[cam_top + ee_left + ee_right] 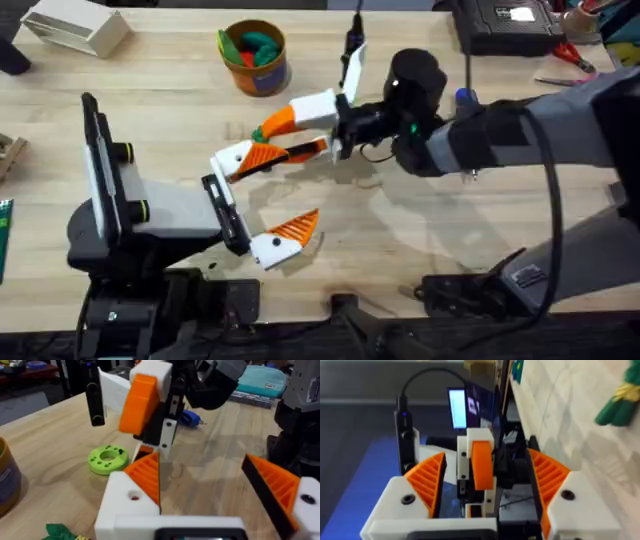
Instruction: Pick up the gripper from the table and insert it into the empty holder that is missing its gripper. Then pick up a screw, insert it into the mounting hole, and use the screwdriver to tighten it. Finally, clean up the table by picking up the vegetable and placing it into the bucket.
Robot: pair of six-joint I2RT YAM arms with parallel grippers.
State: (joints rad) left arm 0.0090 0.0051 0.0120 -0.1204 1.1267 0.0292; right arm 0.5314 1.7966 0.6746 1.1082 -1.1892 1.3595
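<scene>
1. Left arm [150, 215]: it rises from the near-left base and reaches low over the counter [480, 230] toward the middle. The left end effector [283, 192] lies flat with its two white fingers spread wide apart and the orange ribbed pads facing each other. Nothing is between them.

2. Vegetable [60, 532]: it lies on the counter close by the left end effector. The right wrist view also shows it on the bare wood.

3. Lime-green ring [107, 458]: it lies flat on the counter just beyond the left fingers.

4. Right arm [500, 130]: it reaches in from the right, across the middle. The wrist is rolled onto its side, so the counter stands upright in the right wrist view. The right end effector [487, 480] has its fingers apart, one on each side of the gripper [481, 465]. A gap shows on both sides.

5. Gripper: the orange wedge sits against the white holder [150, 370], raised above the counter, as the far finger of the left end effector. Whether it is fully seated cannot be told.

6. Screwdriver [190, 419]: it lies on the counter behind the right arm, partly hidden.

7. Bucket [255, 60]: it stands upright at the far side, well apart from both arms, with green and red items inside.
</scene>
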